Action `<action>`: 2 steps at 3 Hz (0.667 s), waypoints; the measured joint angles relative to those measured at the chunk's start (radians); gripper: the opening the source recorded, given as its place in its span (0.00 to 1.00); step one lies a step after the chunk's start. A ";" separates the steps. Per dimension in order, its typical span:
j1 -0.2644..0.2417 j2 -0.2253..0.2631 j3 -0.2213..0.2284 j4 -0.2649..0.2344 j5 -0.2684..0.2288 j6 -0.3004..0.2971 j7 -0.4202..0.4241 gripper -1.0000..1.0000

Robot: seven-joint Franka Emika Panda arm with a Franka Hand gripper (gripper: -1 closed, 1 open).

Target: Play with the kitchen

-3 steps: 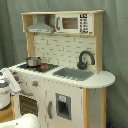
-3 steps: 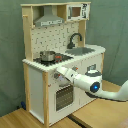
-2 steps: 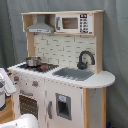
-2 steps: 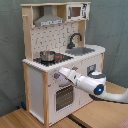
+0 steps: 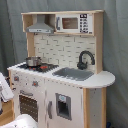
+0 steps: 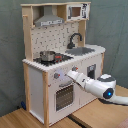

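1. The kitchen (image 6: 60, 65) stood upright on the wooden floor (image 6: 30, 120), its long axis vertical, against a grey curtain (image 5: 117, 55).
2. In the second exterior view its oven front faced the camera and the second exterior view's right.
3. The gripper (image 6: 69, 75) was drawing back from the knob panel above the oven door (image 6: 64, 97); whether its fingers were clenched or released could not be told.
4. A small pot (image 6: 47, 55) sat on the hob.

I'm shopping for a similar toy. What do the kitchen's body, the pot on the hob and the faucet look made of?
The kitchen: apparently painted white board with pale bare-wood edges showing grain colour. The pot: shiny silvery, likely metal. The faucet: black, slightly glossy, plastic or painted wood; unclear.
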 joint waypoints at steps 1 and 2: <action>0.071 0.000 0.020 -0.054 0.000 -0.026 0.060 0.00; 0.121 -0.005 0.038 -0.083 0.000 -0.055 0.136 0.00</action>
